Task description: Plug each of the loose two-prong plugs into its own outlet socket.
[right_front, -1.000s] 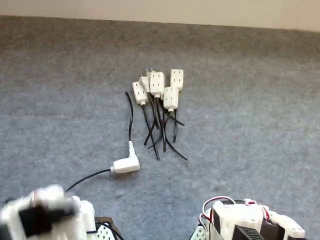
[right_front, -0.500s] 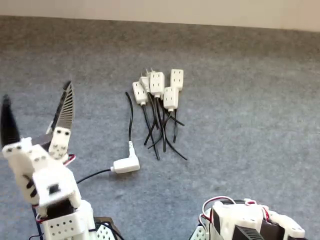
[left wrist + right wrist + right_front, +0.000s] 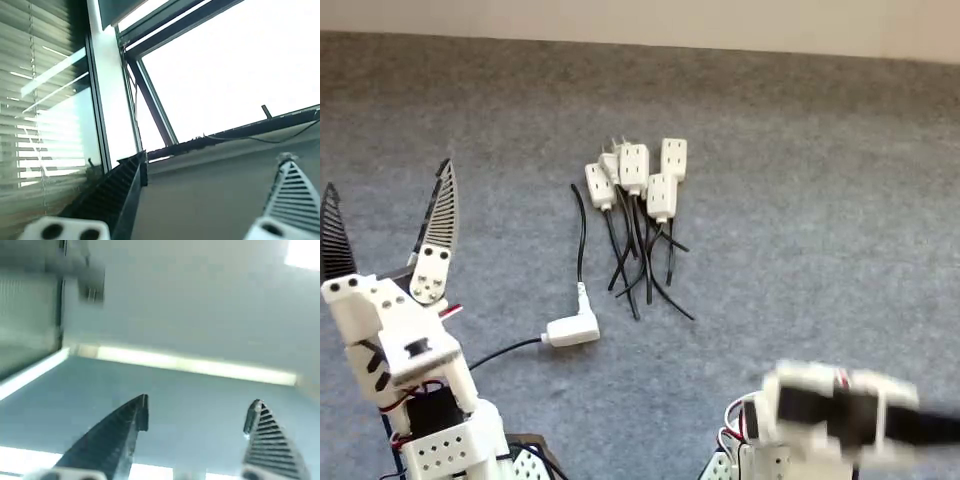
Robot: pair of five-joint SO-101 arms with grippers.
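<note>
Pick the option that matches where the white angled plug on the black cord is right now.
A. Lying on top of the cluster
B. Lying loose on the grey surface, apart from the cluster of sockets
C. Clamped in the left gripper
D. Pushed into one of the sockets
D: the white angled plug is pushed into a socket on the grey surface, apart from the cluster of sockets, while the left gripper is open and holds nothing.

Grey carpet (image 3: pixel 820 200) — a bright window (image 3: pixel 225 75), slatted blinds (image 3: pixel 30 125).

Window (image 3: pixel 225 65) glares white; carpet (image 3: pixel 800 200) seemingly lit softly, evenly.
</note>
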